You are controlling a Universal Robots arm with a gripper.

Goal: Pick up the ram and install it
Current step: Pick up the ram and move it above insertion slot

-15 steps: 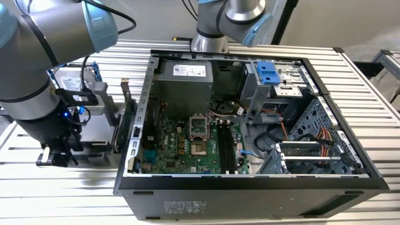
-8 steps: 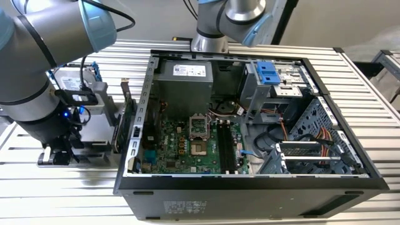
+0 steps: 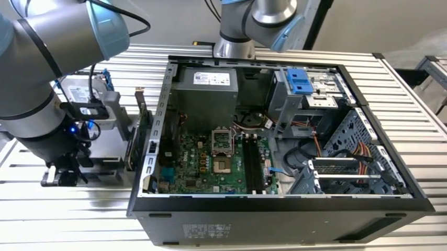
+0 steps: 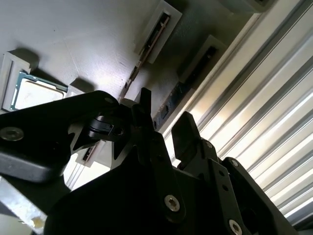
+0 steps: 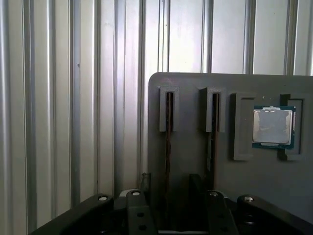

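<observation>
The ram [image 5: 168, 132] stands on edge in a slot of the grey holder tray [image 5: 190, 88], seen as a thin dark strip in both wrist views. My gripper [image 5: 170, 185] is open, with one black finger on each side of the strip and a gap showing on both sides. In the second wrist view the ram [image 4: 169, 100] runs down between the two fingertips of the gripper [image 4: 164, 108]. In the exterior view the gripper [image 3: 62, 175] hangs low over the tray, at the exterior view's left of the open computer case [image 3: 279, 206]. The motherboard's long memory slots [image 3: 255, 164] lie inside the case.
A second thin board [image 5: 213, 127] stands in the neighbouring slot and a square processor chip [image 5: 273, 126] lies in a pocket beyond it. An upright card [image 3: 133, 141] stands between tray and case, and a blue-framed drive [image 3: 94, 89] stands behind the gripper. A ribbed metal table [image 5: 58, 98] lies underneath.
</observation>
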